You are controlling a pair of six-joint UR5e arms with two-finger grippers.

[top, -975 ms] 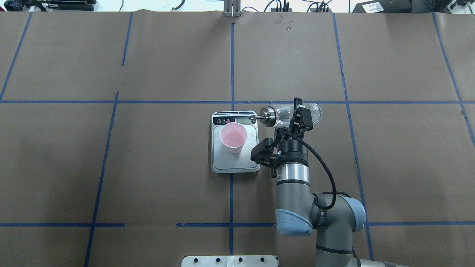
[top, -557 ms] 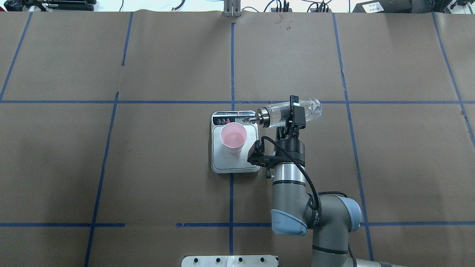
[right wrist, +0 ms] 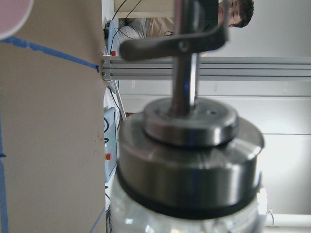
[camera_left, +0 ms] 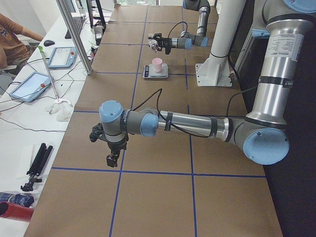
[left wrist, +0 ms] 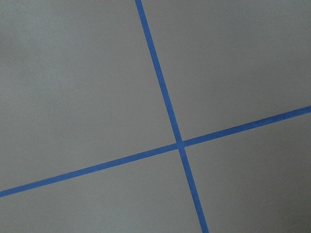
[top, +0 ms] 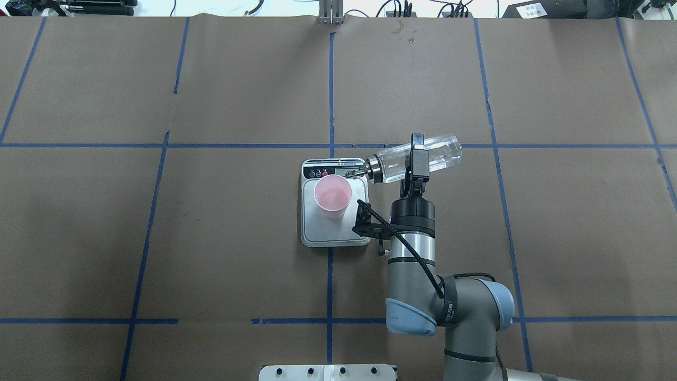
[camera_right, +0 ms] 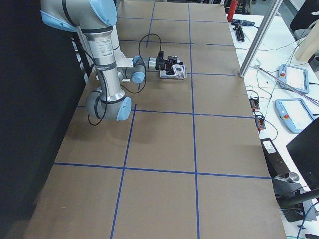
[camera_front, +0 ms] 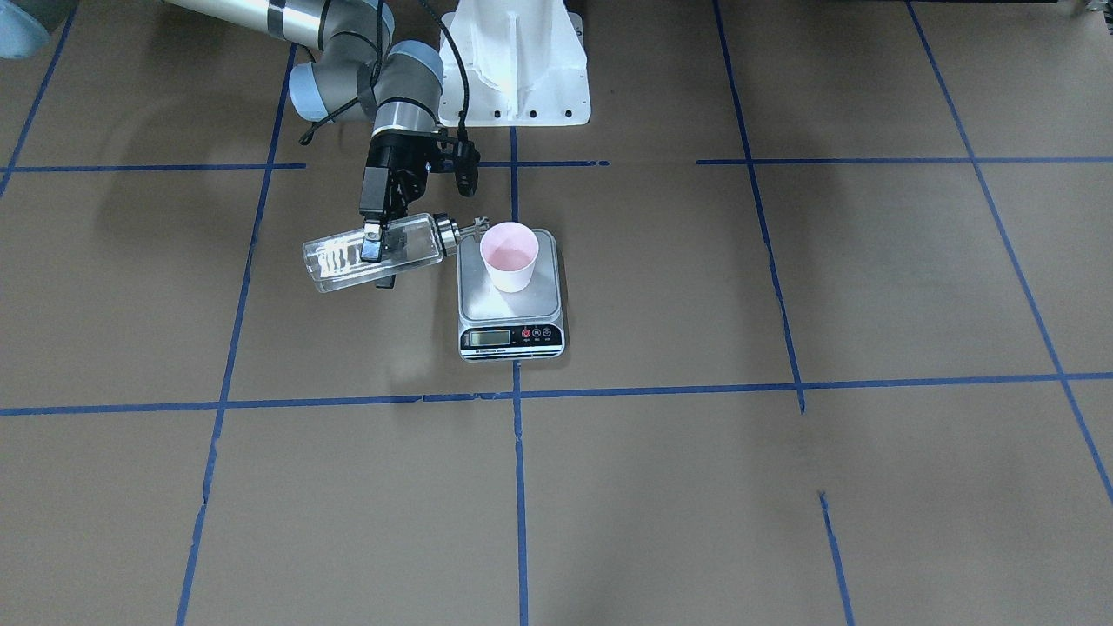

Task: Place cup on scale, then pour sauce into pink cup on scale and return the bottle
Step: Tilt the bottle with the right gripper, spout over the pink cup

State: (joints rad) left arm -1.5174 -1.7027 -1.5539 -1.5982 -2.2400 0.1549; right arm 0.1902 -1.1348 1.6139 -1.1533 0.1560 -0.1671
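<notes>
Beside the scale (top: 319, 228), the right hand (top: 417, 159) grips the tilted glass bottle (top: 440, 153); the left hand (camera_left: 112, 159) is wide open.

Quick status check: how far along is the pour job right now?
Done: the cup stands on the scale. In hand: the right gripper holds the bottle tipped nearly flat, spout toward the cup; no stream shows, and I cannot tell whether the cup holds liquid. Left: finish pouring, then return the bottle.
</notes>
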